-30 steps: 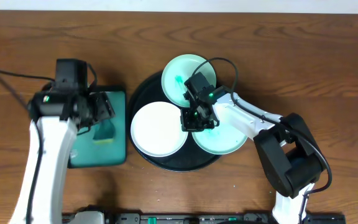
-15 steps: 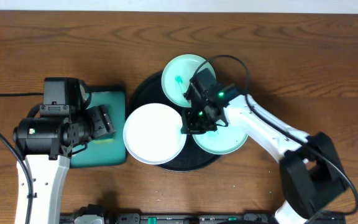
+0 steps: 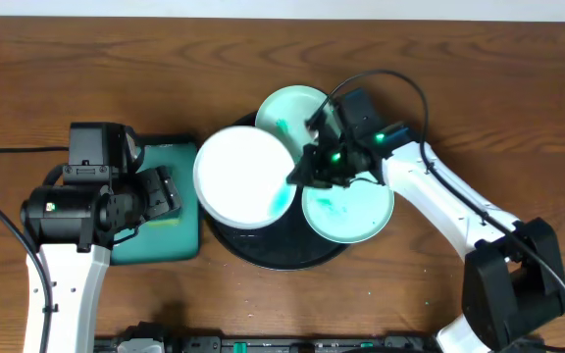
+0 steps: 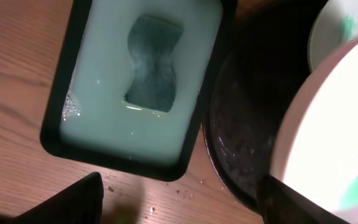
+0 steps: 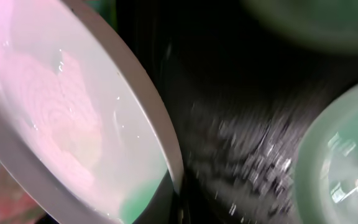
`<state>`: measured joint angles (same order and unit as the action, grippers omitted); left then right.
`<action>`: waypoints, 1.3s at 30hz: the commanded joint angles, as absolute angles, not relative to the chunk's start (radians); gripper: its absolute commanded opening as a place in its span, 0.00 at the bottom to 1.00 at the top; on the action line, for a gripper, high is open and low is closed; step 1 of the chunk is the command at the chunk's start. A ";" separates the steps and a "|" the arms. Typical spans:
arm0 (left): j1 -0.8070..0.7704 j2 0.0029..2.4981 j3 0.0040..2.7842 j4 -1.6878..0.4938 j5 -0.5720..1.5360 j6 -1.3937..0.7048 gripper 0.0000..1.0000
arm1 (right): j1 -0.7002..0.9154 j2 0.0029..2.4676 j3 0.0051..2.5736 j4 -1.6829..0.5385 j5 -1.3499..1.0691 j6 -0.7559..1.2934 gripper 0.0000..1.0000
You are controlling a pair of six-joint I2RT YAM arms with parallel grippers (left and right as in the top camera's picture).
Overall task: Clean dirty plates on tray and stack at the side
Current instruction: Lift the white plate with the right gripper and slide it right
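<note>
My right gripper (image 3: 304,175) is shut on the right rim of the white plate (image 3: 241,176) and holds it tilted above the black tray's (image 3: 281,253) left part. The plate has a teal smear near the grip. It fills the left of the right wrist view (image 5: 73,124). Two mint plates lie on the tray, one at the back (image 3: 292,113) and one at the right (image 3: 349,214), both with teal smears. My left gripper (image 3: 160,191) is open and empty above the table, its fingers (image 4: 73,202) spread wide.
A rectangular teal tray (image 3: 186,157) with pale liquid and a dark sponge (image 4: 155,65) sits left of the black tray (image 4: 241,130). The white plate's edge (image 4: 334,137) reaches toward it. Crumbs lie on the wood by the tray's corner.
My right gripper has lifted the white plate off the tray and carried it up and toward the back. My left arm moved slightly higher and sideways earlier and has since stayed still.
</note>
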<state>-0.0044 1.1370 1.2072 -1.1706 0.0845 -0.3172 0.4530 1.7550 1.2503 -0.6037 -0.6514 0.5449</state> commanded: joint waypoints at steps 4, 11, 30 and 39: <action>-0.008 1.141 1.215 -1.174 0.094 -0.322 0.79 | 0.401 1.731 1.267 -0.557 -0.310 0.555 0.02; -0.008 1.143 1.215 -1.173 0.094 -0.323 0.79 | 0.401 1.656 1.268 -0.708 -0.104 0.463 0.01; -0.008 1.143 1.215 -1.174 0.094 -0.323 0.79 | 0.413 1.556 1.266 -1.268 -0.726 0.238 0.01; -0.008 1.143 1.210 -1.174 0.093 -0.322 0.80 | 0.429 1.556 1.266 -0.833 -0.336 0.318 0.02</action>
